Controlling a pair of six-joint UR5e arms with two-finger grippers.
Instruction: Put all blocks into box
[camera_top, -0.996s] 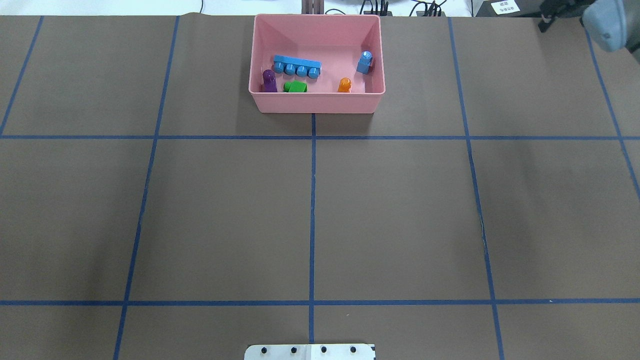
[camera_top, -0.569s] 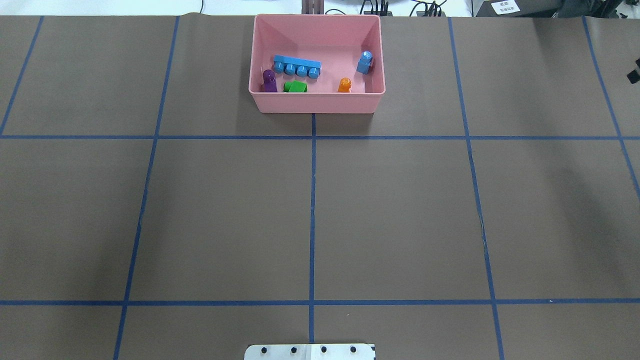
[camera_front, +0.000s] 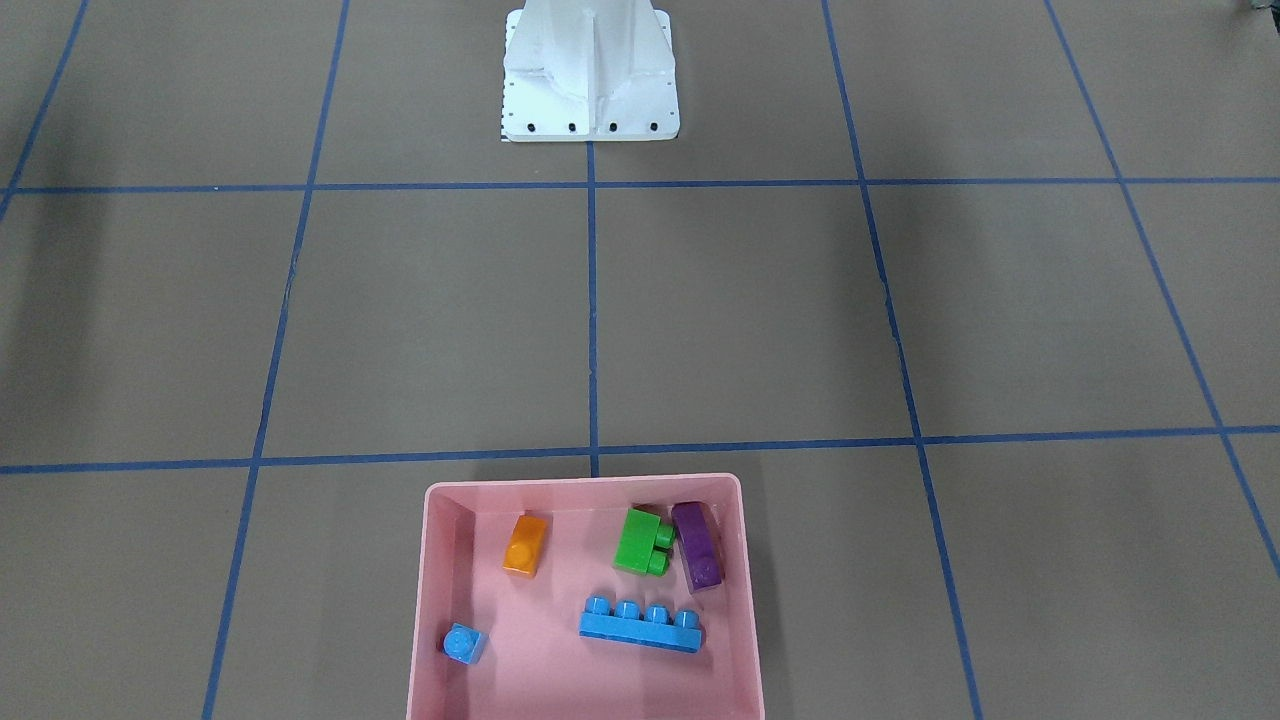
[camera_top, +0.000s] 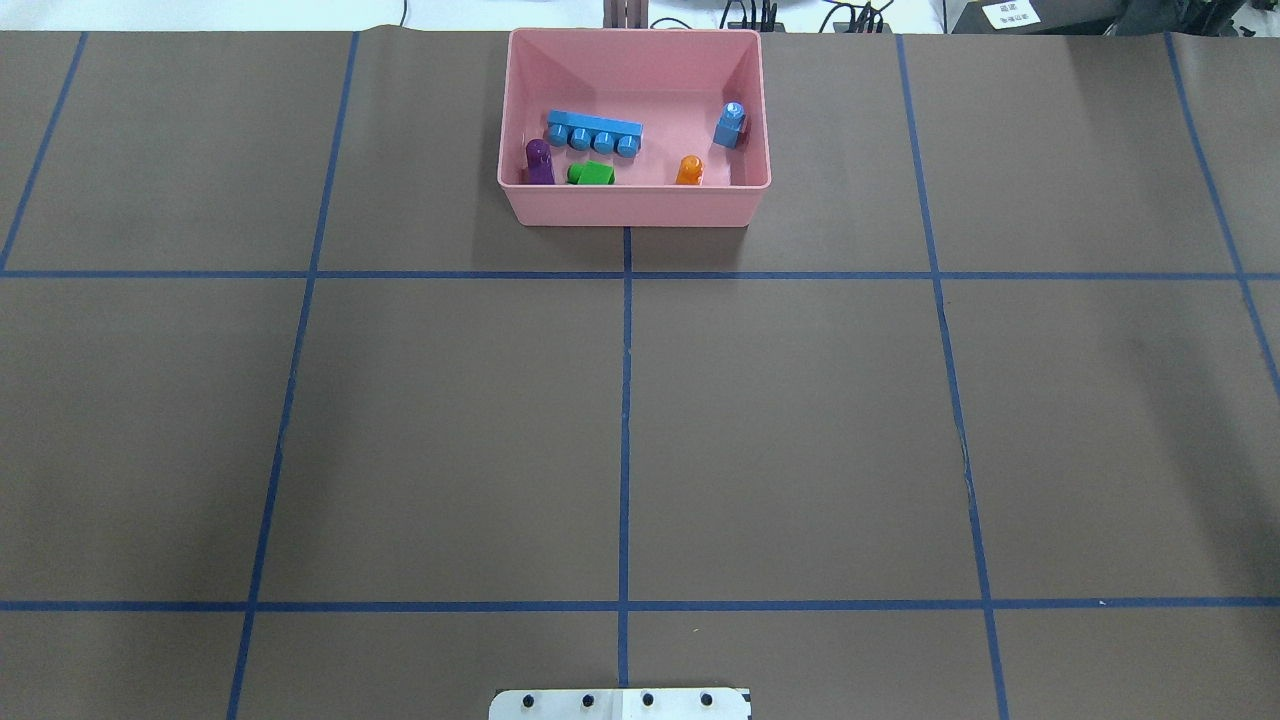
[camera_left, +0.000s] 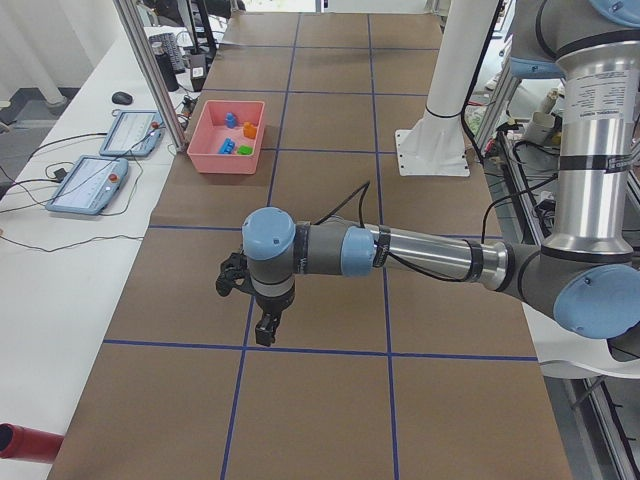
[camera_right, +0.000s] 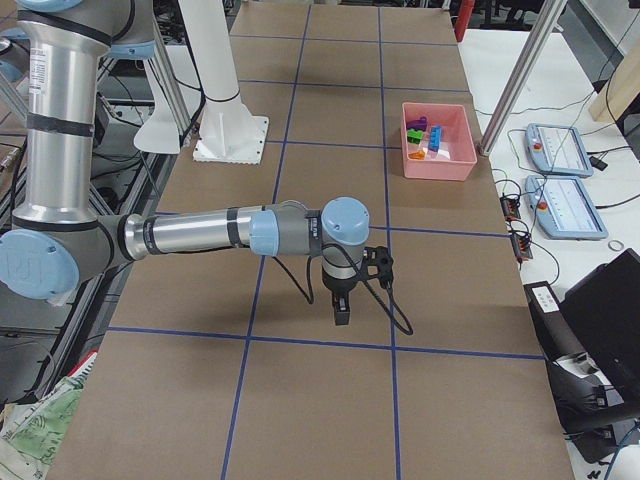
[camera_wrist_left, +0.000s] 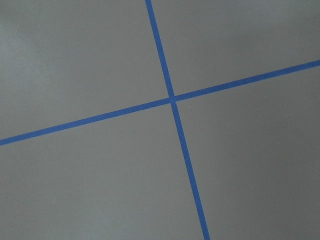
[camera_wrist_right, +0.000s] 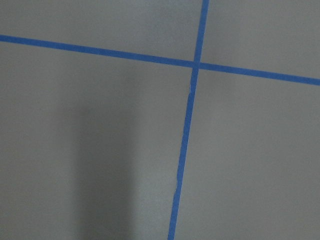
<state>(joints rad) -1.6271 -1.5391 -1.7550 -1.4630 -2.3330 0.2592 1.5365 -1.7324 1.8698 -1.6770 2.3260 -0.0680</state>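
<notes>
Far left, left gripper over the table, well apart from the box; cannot tell how wide open, but not holding anything.

Inside the box, by the overhead view:
- purple block at the left wall
- green block just beside it
- blue bar behind both
- orange block by the near wall
- blue cube near the right wall

All five boxed, so task likely done.

Judged light, stiff, glossy and so slippery. Best pinched across flat sides, not studs; bar at mid-length.

Little finger room beside purple and cube against their walls; more at mid-box. Easy approach from above and the near side; far wall close to the table's edge.

Far right, right gripper likewise over the table, well apart from the box; cannot tell its opening, but without any load.
</notes>
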